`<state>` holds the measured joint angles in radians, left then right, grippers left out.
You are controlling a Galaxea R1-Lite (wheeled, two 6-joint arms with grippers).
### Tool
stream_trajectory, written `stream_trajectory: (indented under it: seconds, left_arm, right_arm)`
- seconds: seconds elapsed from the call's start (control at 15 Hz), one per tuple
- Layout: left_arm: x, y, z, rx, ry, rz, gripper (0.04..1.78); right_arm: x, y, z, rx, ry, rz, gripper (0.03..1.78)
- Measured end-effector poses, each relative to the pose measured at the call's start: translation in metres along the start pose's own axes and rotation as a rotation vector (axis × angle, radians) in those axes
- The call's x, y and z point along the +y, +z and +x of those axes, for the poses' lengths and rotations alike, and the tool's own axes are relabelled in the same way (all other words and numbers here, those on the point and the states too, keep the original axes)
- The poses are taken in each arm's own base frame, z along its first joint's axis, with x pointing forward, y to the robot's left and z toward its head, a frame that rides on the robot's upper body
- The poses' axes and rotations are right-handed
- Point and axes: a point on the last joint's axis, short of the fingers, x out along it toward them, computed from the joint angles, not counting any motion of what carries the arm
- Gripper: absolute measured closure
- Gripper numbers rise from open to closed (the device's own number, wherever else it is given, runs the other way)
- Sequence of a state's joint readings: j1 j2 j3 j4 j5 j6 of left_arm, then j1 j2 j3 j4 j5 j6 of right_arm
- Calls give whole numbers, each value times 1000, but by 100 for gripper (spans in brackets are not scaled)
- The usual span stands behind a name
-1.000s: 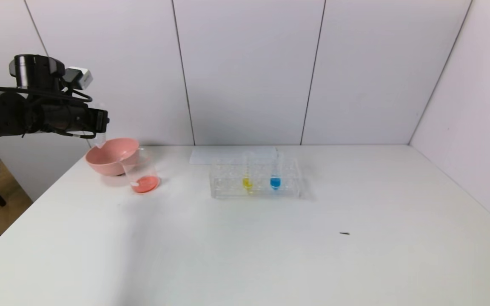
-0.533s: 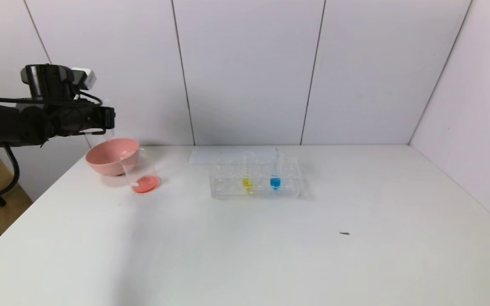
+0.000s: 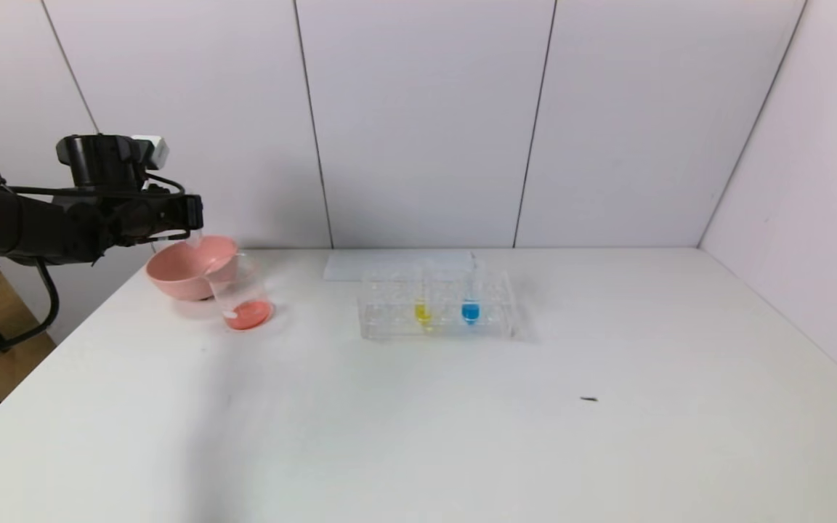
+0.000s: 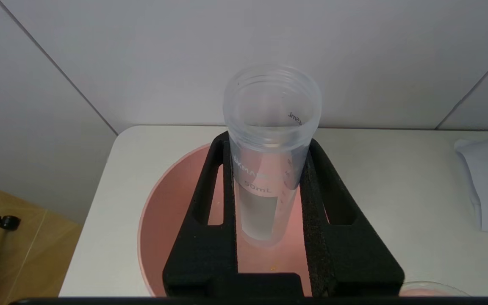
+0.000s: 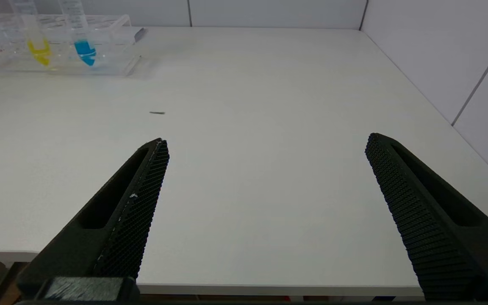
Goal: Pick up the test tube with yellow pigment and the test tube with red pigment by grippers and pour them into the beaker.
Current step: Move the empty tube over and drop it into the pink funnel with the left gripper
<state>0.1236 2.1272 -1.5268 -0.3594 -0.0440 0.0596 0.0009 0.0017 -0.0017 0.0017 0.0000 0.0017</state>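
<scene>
My left gripper (image 3: 193, 216) hangs over the pink bowl (image 3: 171, 280) at the table's far left, shut on a clear test tube (image 4: 271, 110). No liquid shows in that tube, and its rounded end dips toward the bowl's inside (image 4: 172, 220). The beaker (image 3: 240, 290) stands beside the bowl with red-orange liquid in its bottom. The test tube with yellow pigment (image 3: 422, 305) stands upright in the clear rack (image 3: 437, 327); the right wrist view shows it too (image 5: 36, 42). My right gripper (image 5: 265, 144) is open above the table's near right edge, holding nothing.
A blue-liquid tube (image 3: 470, 305) stands in the rack next to the yellow one. A white sheet (image 3: 389, 265) lies behind the rack. A small dark speck (image 3: 588, 399) lies on the table. Wall panels close off the back and right.
My left arm has moved right and down with the tube, staying over the bowl. The tube's end now hangs lower, at the bowl.
</scene>
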Motion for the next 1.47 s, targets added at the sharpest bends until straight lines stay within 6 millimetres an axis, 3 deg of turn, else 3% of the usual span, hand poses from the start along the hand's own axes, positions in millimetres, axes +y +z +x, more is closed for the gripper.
stream_trajectory:
  seconds: [0.6, 1.47]
  left_arm:
    - [25, -24, 14, 57, -24, -112, 137]
    - [27, -44, 27, 104, -62, -142, 137]
  right_arm:
    - [0, 0, 0, 0, 0, -1, 11]
    - [0, 0, 0, 0, 0, -1, 11]
